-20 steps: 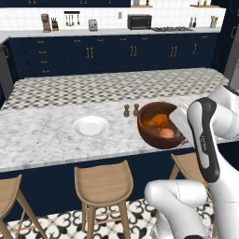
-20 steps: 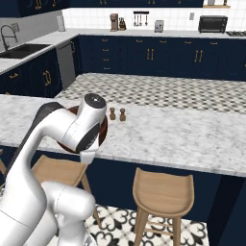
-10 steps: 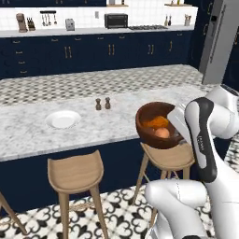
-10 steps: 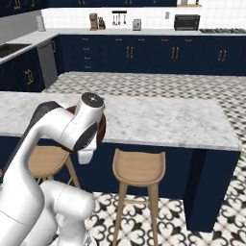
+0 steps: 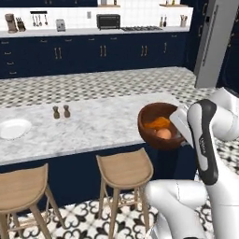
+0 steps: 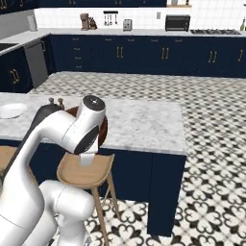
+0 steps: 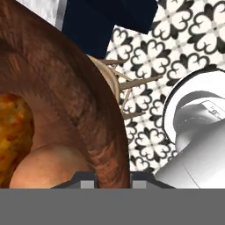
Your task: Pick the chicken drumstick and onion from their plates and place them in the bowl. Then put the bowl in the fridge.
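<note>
Currently: bowl [image 5: 158, 126] in transit, loaded.
I had the claw [image 7: 113, 179] clamped on its rim, drumstick [image 5: 158, 123] and onion [image 5: 163, 134] inside, off the surface [image 5: 93, 126]; I judged level carriage toward the fridge [image 5: 212, 42] essential.

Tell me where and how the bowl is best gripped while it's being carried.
By the rim, as now: the tool pinches the wall of the bowl from above, one finger inside, one outside. The thin upright wall suits a pinch, and it keeps the bowl level so the chicken drumstick and onion stay in.
</note>
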You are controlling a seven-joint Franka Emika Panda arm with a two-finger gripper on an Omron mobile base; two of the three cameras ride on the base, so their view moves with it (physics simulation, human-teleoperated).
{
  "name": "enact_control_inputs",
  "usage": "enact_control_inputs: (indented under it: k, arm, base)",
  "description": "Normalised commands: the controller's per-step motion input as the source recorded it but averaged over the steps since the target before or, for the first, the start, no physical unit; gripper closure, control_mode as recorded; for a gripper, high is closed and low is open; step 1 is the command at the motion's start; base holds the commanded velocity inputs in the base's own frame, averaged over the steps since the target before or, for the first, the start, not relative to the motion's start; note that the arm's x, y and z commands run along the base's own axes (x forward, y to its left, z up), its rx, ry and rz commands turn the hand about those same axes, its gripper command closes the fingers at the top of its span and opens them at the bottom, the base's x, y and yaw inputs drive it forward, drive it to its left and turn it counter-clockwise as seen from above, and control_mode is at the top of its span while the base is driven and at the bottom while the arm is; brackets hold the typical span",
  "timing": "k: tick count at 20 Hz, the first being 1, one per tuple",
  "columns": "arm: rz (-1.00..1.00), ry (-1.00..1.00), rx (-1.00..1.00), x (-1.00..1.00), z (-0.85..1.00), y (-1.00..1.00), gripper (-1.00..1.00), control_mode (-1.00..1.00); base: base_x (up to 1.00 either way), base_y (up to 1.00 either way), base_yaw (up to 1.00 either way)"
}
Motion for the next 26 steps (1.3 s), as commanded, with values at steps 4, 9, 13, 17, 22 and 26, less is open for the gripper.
enact_control_inputs:
  k: [4,9,13,17,22,26]
  arm:
    - [0.00,0.00,0.00,0.00,0.00,0.00,1.00,1.00]
    - [0.00,0.00,0.00,0.00,0.00,0.00,1.00,1.00]
    - [0.00,0.00,0.00,0.00,0.00,0.00,1.00,1.00]
    - [0.00,0.00,0.00,0.00,0.00,0.00,1.00,1.00]
    - [0.00,0.00,0.00,0.00,0.00,0.00,1.00,1.00]
    - [0.00,0.00,0.00,0.00,0.00,0.00,1.00,1.00]
  base:
    - [0.30,-1.00,0.10]
    - [0.05,-1.00,0.00]
    - [0.43,-1.00,0.02]
    - [0.53,-1.00,0.03]
    - [0.90,-1.00,0.03]
    - [1.00,-1.00,0.03]
